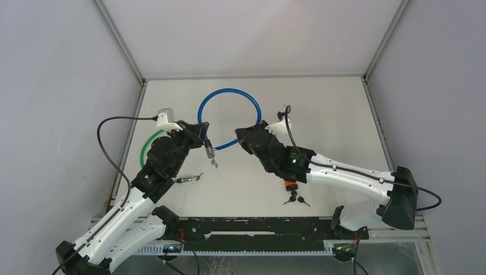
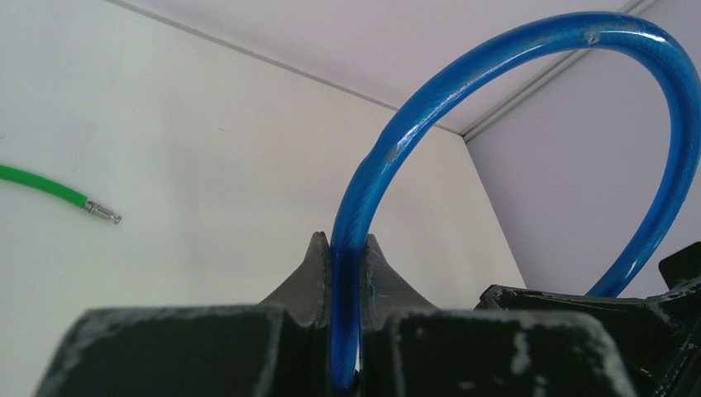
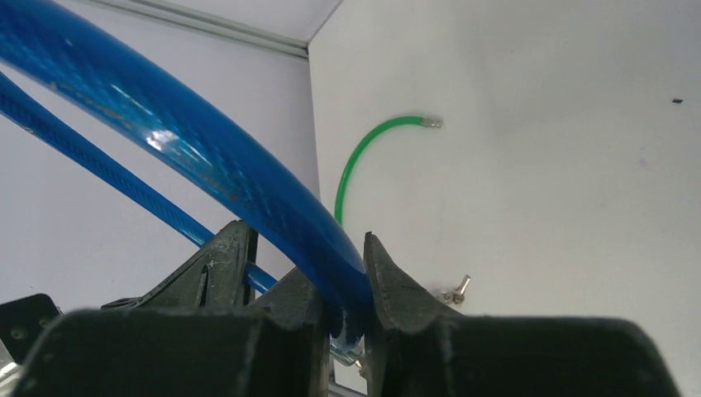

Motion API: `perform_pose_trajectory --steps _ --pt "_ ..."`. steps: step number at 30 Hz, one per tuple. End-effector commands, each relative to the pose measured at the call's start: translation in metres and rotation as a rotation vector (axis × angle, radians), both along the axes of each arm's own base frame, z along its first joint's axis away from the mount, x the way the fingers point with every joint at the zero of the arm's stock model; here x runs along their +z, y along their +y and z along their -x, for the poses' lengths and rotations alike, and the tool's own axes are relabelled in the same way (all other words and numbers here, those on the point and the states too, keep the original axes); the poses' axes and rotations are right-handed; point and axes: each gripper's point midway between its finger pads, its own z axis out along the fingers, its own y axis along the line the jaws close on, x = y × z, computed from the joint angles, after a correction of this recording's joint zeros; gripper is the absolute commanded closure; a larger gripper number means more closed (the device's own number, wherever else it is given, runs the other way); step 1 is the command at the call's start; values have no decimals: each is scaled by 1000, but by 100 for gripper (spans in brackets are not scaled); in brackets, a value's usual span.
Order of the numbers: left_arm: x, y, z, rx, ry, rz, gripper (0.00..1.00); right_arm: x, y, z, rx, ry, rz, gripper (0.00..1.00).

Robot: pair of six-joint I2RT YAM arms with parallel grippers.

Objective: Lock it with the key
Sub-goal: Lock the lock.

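A blue cable lock [image 1: 229, 91] arcs in a loop over the table's middle. My left gripper [image 1: 204, 135] is shut on one end of the cable [image 2: 348, 273]; a small metal piece with keys [image 1: 211, 154] hangs just below it. My right gripper [image 1: 240, 137] is shut on the cable's other end [image 3: 326, 273], facing the left gripper across a short gap. The two cable ends meet at the metal piece. A bunch of black-headed keys [image 1: 296, 199] lies on the table beneath the right arm, beside an orange piece [image 1: 291, 185]. Small metal keys also show in the right wrist view [image 3: 455, 289].
A green cable [image 1: 149, 144] curves on the table under the left arm, its metal tip [image 1: 193, 178] near the front. It also shows in the left wrist view [image 2: 50, 187] and in the right wrist view [image 3: 360, 157]. Grey walls enclose the table.
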Motion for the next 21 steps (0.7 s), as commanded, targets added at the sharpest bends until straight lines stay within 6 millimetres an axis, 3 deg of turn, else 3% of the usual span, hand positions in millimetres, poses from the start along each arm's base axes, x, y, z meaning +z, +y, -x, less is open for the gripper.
perform_pose_trajectory --steps 1,6,9,12,14,19,21 --pt "28 5 -6 53 -69 134 100 15 17 5 101 -3 -62 86" --pt "29 5 -7 56 -73 135 100 9 12 2 105 3 -53 77" --pt "28 6 -6 59 -71 131 100 12 11 -1 130 -53 -52 66" --pt "26 7 -6 62 -68 127 100 17 9 -4 142 -106 -66 62" --pt "25 7 -5 59 -72 127 100 18 8 -6 143 -128 -83 66" --pt "22 5 -5 47 -66 120 100 16 9 -9 155 -123 -93 96" --pt "20 4 -4 44 -66 115 100 15 10 -10 162 -120 -94 97"
